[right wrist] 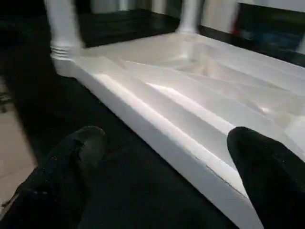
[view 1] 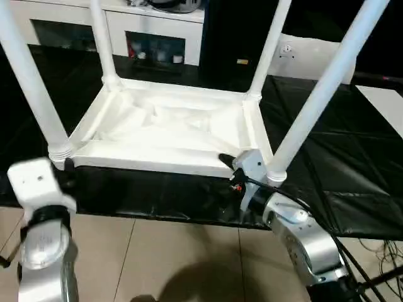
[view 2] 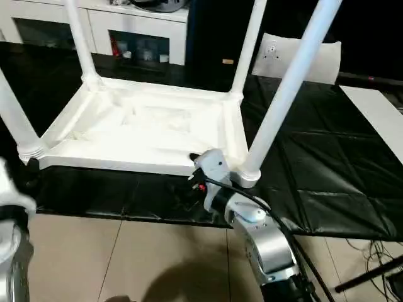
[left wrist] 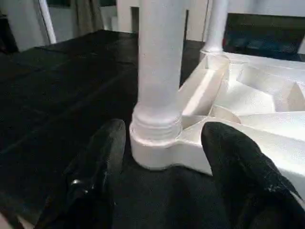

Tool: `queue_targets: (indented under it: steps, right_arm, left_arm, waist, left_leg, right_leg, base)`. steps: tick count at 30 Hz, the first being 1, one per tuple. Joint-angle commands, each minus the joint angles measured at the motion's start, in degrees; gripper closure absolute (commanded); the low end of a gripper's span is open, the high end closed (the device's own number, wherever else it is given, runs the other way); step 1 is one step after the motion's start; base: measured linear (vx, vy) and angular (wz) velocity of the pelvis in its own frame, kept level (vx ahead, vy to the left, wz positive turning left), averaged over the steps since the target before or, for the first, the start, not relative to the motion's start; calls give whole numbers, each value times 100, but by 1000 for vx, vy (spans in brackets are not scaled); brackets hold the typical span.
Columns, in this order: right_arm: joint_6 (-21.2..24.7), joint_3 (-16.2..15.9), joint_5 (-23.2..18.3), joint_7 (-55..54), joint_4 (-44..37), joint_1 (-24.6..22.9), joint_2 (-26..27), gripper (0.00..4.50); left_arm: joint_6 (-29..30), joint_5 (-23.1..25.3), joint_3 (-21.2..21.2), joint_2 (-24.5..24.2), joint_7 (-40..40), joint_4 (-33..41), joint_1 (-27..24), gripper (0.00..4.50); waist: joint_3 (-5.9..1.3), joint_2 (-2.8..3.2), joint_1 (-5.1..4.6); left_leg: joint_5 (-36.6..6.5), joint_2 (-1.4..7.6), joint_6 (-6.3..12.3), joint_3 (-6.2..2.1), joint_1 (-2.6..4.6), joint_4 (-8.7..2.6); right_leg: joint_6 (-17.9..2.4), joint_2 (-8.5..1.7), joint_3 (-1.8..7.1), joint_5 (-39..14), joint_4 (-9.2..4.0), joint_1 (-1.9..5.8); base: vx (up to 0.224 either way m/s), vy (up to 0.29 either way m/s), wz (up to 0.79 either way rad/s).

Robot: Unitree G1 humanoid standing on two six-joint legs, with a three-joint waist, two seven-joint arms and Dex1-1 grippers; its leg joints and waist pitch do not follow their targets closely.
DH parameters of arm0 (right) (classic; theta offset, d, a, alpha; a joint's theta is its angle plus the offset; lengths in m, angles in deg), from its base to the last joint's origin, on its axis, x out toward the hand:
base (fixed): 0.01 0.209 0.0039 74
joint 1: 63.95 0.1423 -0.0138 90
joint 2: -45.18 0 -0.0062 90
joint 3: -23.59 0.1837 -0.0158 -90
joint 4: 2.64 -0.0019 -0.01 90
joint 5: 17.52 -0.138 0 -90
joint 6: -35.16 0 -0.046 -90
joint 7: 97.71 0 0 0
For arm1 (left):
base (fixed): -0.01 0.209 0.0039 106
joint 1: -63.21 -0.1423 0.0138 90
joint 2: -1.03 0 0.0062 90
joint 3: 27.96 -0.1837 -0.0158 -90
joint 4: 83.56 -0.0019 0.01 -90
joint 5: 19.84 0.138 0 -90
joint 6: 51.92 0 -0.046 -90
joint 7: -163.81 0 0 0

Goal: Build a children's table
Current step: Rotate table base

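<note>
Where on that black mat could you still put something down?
The black mat lies bare beside the upturned table top, toward the robot's right, and in the near strip along its front edge. It is crowded at the near corners, where the legs and both grippers sit.

This looks like an indoor test room or lab fitted out like a home. Black sheeting covers a low platform over a beige tiled floor, loose cables trail at one side, and a white cabinet with dark openings stands behind.
</note>
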Motion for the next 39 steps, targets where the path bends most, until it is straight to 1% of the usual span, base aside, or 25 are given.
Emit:
queue_targets:
  steps: [1,3,4,5,6,7,9,10,11,12,13,15,17,18,20,22,23,24,28,29,30,32,36,38,39]
  right_arm:
    - [-113,-60,-82,178,13,55,-87,0]
    - [-68,-46,-105,175,0,63,-69,0]
    - [-3,-32,-109,147,-7,71,-58,0]
    - [187,1,-89,73,-23,93,-37,0]
    - [238,1,-85,83,-27,104,-36,0]
    - [244,-2,-84,94,-27,106,-38,0]
    - [224,-41,-104,156,-57,102,-58,0]
    - [258,-83,-174,219,-110,80,-71,0]
    - [306,-89,-209,233,-130,69,-68,0]
    - [262,-145,-188,281,-163,41,-89,0]
    - [256,-154,-170,262,-163,31,-81,0]
    - [256,-162,-139,208,-151,23,-59,0]
    - [301,-187,-90,159,-127,43,-52,0]
    - [335,-199,-64,132,-117,54,-53,0]
    - [441,-205,11,15,-46,102,-27,0]
    - [607,-187,268,-323,151,207,-9,0]
    - [654,-172,330,-420,199,232,-2,0]
    - [741,-169,386,-478,253,257,-32,0]
    - [1134,-73,588,-838,459,293,-95,0]
    - [1206,-50,661,-926,568,308,-136,0]
    - [1241,-40,703,-967,637,320,-166,0]
    - [1433,-65,875,-1104,865,401,-252,0]
    - [1472,-35,950,-1231,1067,483,-240,0]
    - [1392,50,1035,-1482,1545,653,-185,0]
    - [1295,90,1087,-1619,1821,753,-162,0]
  left_arm:
    - [31,-39,130,-202,-73,-305,246,145]
    - [-25,-117,141,-355,-192,-524,402,145]
    - [-73,-176,141,-425,-270,-628,477,145]
    - [-112,-249,112,-649,-427,-906,673,145]
    - [-100,-269,173,-768,-412,-1097,829,145]
    - [-89,-268,201,-806,-392,-1163,883,145]
    - [-106,-305,253,-965,-438,-1444,1086,145]
    - [-174,-408,284,-1109,-572,-1757,1304,145]
    - [-199,-454,292,-1144,-625,-1857,1375,145]
    - [-221,-520,260,-1219,-798,-2033,1472,145]
    - [-221,-511,231,-1262,-846,-2103,1495,145]
    - [-298,-584,264,-1338,-915,-2399,1647,145]
    - [-376,-691,259,-1440,-1074,-2741,1813,145]
    - [-404,-750,264,-1463,-1141,-2855,1872,145]
    - [-484,-788,206,-1558,-1343,-3089,1968,145]
    - [-592,-974,85,-1664,-1902,-3341,2049,145]
    - [-624,-988,25,-1705,-2046,-3388,2054,145]
    - [-537,-1118,-85,-1747,-2428,-3340,2012,145]
    - [-264,-1604,-436,-1866,-3596,-3058,1787,145]
    - [-215,-1686,-581,-1917,-3891,-2975,1703,145]
    - [-190,-1727,-673,-1950,-4061,-2933,1656,145]
    - [-95,-1814,-968,-2017,-4524,-2912,1638,145]
    - [100,-2000,-1040,-1980,-4777,-2787,1647,145]
    - [310,-2087,-1283,-1968,-5028,-2619,1614,145]
    - [349,-2081,-1417,-1939,-5095,-2567,1607,145]
  waist:
    - [-230,136,-21]
    - [-261,116,-31]
    - [-270,134,-20]
    - [-315,141,-16]
    - [-326,191,-7]
    - [-359,174,-18]
    - [-378,158,-23]
    - [-400,199,-8]
    - [-412,168,-12]
    - [-393,171,-10]
    - [-368,171,3]
    - [-346,182,2]
    - [-320,159,2]
    - [-320,178,24]
    - [-309,183,29]
    - [-307,181,32]
    - [-305,162,28]
    - [-305,186,44]
    - [-317,198,154]
    - [-314,137,154]
    - [-312,160,193]
    - [-309,145,218]
    - [-313,137,192]
    - [-323,139,169]
    - [-310,115,136]
  left_leg:
    - [-1342,501,-21,-275,-30,-596]
    - [-1079,538,-28,-277,-38,-596]
    - [-954,537,-25,-276,-28,-589]
    - [-498,523,14,-256,-31,-556]
    - [-372,515,20,-254,-19,-541]
    - [-84,519,49,-259,-32,-518]
    - [214,497,125,-242,-61,-484]
    - [311,482,154,-235,-51,-459]
    - [453,470,239,-225,-64,-445]
    - [430,467,281,-222,-80,-451]
    - [192,484,280,-208,-75,-472]
    - [-294,533,125,-213,-52,-517]
    - [-488,519,73,-203,-44,-538]
    - [-599,518,18,-197,-18,-542]
    - [-702,525,-48,-209,-36,-564]
    - [-804,521,-141,-211,-16,-582]
    - [-831,527,-163,-207,-14,-588]
    - [-839,532,-215,-204,1,-589]
    - [-702,547,-335,-172,27,-596]
    - [-675,547,-336,-158,31,-604]
    - [-686,534,-351,-136,34,-602]
    - [-696,527,-371,-127,25,-615]
    - [-725,525,-399,-134,-15,-621]
    - [-666,513,-385,-122,-10,-605]
    - [-668,507,-369,-113,-15,-611]
  right_leg:
    - [-224,-750,593,-1654,-591,121]
    - [-375,-737,601,-1107,-511,130]
    - [-440,-735,603,-892,-481,125]
    - [-610,-714,604,-127,-379,138]
    - [-662,-706,601,103,-346,129]
    - [-748,-712,591,566,-285,160]
    - [-869,-718,586,1027,-245,188]
    - [-896,-720,584,1160,-225,186]
    - [-943,-715,588,1370,-202,194]
    - [-968,-719,586,1374,-214,191]
    - [-981,-750,586,1106,-248,188]
    - [-972,-758,589,491,-289,180]
    - [-899,-761,601,96,-346,164]
    - [-865,-768,609,-101,-361,148]
    - [-805,-770,610,-308,-393,152]
    - [-765,-773,615,-522,-405,130]
    - [-755,-780,617,-592,-412,129]
    - [-760,-779,619,-638,-409,114]
    - [-823,-776,628,-334,-354,83]
    - [-825,-769,628,-314,-356,80]
    - [-812,-767,630,-337,-352,79]
    - [-730,-776,637,-476,-356,91]
    - [-690,-787,647,-600,-366,120]
    - [-743,-796,657,-567,-360,121]
    - [-783,-787,658,-624,-369,116]
  base:
    - [0,0,0]
    - [0,0,0]
    - [0,0,0]
    - [52,13,1]
    - [0,0,0]
    - [0,0,0]
    - [0,0,0]
    - [0,0,0]
    - [0,0,0]
    - [0,0,0]
    - [0,0,0]
    - [0,0,0]
    - [0,0,0]
    - [0,0,0]
    - [0,0,0]
    - [0,0,0]
    - [0,0,0]
    - [0,0,0]
    - [0,0,0]
    - [0,0,0]
    - [0,0,0]
    - [0,0,0]
    - [0,0,0]
    - [0,0,0]
    - [0,0,0]
